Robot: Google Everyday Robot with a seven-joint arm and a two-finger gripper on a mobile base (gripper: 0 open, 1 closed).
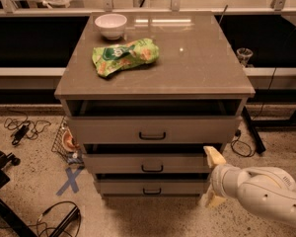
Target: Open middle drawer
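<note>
The grey-tan cabinet (158, 58) has three drawers with small black bar handles. The middle drawer (118, 163) is the second one, and its handle (152, 169) sits at the centre of its front. The taller top drawer (108, 130) stands slightly out, with a dark gap above it. The lowest drawer (123, 186) is below. My gripper (213, 178) is at the right end of the middle and lowest drawer fronts, right of the handle. It is open and empty, with one tan fingertip (214, 157) up and the other down. The white arm (266, 196) comes in from the lower right.
A white bowl (110, 23) and a green snack bag (124, 57) lie on the cabinet top. A wire basket (64, 142), cables (22, 130) and a blue tape cross (69, 180) are on the floor at the left. A glass (244, 55) stands at the right.
</note>
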